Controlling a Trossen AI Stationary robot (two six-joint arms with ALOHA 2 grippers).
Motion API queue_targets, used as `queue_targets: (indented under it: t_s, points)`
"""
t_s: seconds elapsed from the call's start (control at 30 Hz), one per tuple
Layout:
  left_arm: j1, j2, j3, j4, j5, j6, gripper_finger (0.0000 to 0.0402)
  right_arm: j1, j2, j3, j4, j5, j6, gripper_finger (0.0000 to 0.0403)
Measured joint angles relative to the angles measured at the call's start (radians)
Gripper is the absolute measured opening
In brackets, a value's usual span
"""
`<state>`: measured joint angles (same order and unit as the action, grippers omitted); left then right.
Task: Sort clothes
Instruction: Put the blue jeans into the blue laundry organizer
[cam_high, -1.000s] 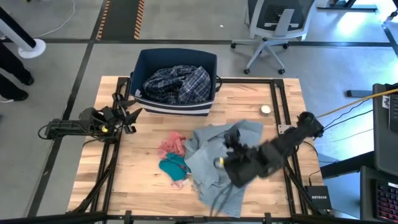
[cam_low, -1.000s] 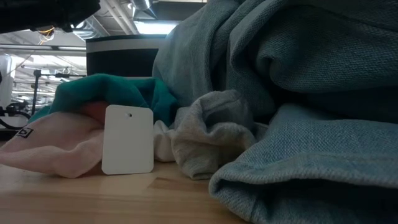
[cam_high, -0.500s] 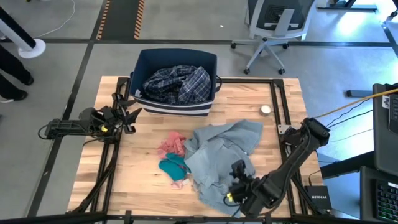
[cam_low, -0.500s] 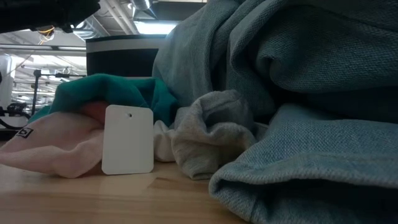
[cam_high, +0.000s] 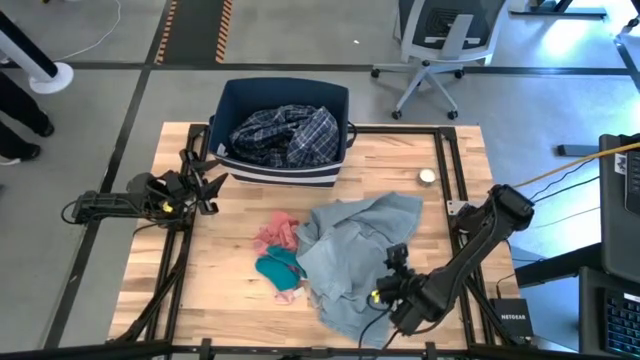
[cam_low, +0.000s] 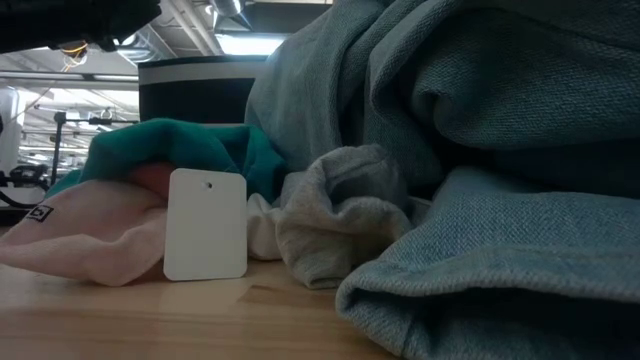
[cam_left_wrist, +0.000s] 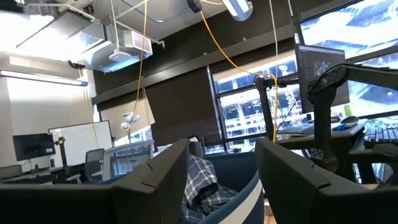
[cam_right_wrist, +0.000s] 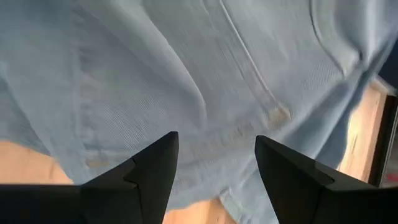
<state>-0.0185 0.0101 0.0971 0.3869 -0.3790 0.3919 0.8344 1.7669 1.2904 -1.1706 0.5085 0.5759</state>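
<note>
At the far left of the desk (cam_high: 230, 300) we have our left hand (cam_high: 212, 180) waiting, its fingers apart and empty, pointed toward the navy bin (cam_high: 283, 95) that stands at the far edge. The plaid shirt (cam_high: 286, 135) already lies crumpled inside that bin, so we judge one garment as sorted and the rest as pending. Moving right, near the middle of the desk, the pink piece (cam_high: 274, 232) and the teal piece (cam_high: 279, 266) lie touching each other, and both touch the left edge of the pale denim piece (cam_high: 358, 238), which spreads in a loose heap toward the near edge. From desk height we also see a small white piece (cam_low: 335, 220) tucked against the denim folds and a white tag (cam_low: 206, 225) standing in front of the pink cloth. Farther right, our right hand (cam_high: 394, 283) hangs low over the near part of the denim, fingers apart with nothing between them; its wrist view shows only denim folds just below the tips. We judge the step in hand to be picking up the denim. The next move calls for lowering onto a raised fold, closing on enough thickness to hold, then lifting high so the trailing cloth clears the small pieces beside it.
</note>
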Motion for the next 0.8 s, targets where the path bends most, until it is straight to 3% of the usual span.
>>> queue_targets:
  t_s: [0.17,0.33,0.6,0.8]
  points:
    - [0.0,0.0,0.0,0.025,0.0,0.002,0.018,0.048,-0.135,-0.135,0.037,0.045,0.159,0.0232]
    - [0.0,-0.001,0.0,0.041,0.001,0.03,0.018,0.108,-0.264,-0.303,0.234,0.096,0.374,0.0232]
    - [0.0,-0.001,0.0,0.043,0.0,0.005,0.018,0.113,-0.283,-0.505,0.396,0.188,0.612,0.0232]
    - [0.0,-0.001,0.0,0.043,0.001,0.004,0.018,0.114,-0.283,-0.585,0.608,0.202,0.59,0.0232]
